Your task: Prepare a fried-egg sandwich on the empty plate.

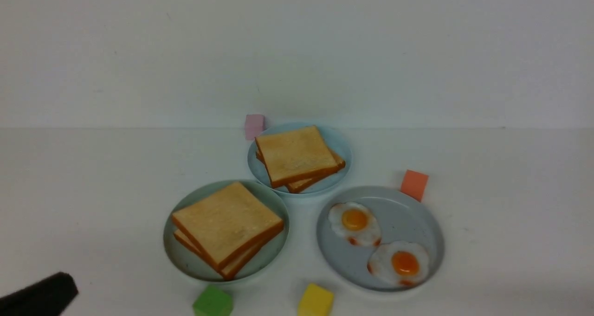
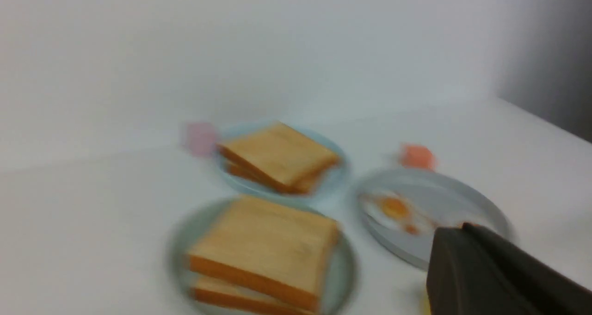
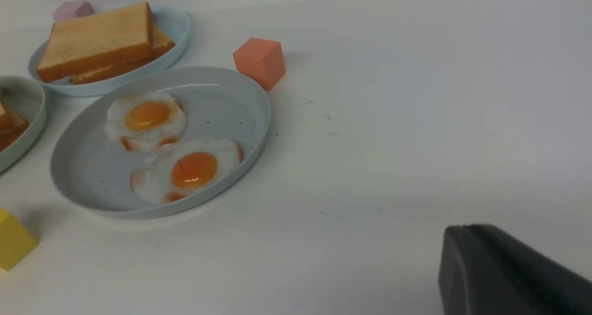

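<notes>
Two square toast slices (image 1: 227, 225) lie stacked on the pale mint-green plate (image 1: 186, 261) at front left, and whatever is between them is hidden. In the blurred left wrist view the same stack (image 2: 266, 245) and plate (image 2: 346, 268) fill the near middle. My left gripper (image 2: 462, 227) is shut and holds nothing. It shows as a dark tip (image 1: 67, 283) at the front view's lower left corner, well clear of the plate. My right gripper (image 3: 462, 229) is shut and empty above bare table, right of the plates. It is out of the front view.
A grey-blue plate (image 1: 408, 214) at front right carries two fried eggs (image 1: 355, 223) (image 1: 400, 262). A smaller light-blue plate (image 1: 341, 144) behind holds another toast pile (image 1: 297, 156). Cubes stand around: pink (image 1: 254, 125), orange (image 1: 414, 184), green (image 1: 212, 302), yellow (image 1: 315, 301).
</notes>
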{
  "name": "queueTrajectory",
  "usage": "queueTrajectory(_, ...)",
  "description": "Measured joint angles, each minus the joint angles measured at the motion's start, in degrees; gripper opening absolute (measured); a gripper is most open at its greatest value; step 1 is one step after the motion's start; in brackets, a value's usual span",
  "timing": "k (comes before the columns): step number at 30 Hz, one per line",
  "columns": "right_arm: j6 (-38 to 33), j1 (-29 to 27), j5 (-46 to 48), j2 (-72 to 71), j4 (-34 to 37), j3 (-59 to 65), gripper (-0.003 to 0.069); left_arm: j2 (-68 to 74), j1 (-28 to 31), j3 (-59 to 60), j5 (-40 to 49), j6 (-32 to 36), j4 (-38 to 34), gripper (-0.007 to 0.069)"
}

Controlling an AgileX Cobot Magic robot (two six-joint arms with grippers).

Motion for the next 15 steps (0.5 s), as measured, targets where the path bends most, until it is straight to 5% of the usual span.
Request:
queueTrajectory(5, 0.0, 0.0, 0.1, 0.0, 0.0, 0.0, 0.0012, -8.0, 18.1, 1.9, 7.1, -0.8, -1.2, -0.0013)
queueTrajectory(8, 0.0, 0.0, 0.1, 0.0, 0.0, 0.0, 0.0015, -8.5, 23.4, 6.1, 9.3, -0.8, -3.2, -0.0013)
queueTrajectory(15, 0.0, 0.0, 0.1, 0.0, 0.0, 0.0, 0.0021, -8.5, 26.2, 11.2, 15.5, -0.9, -8.5, -0.0013)
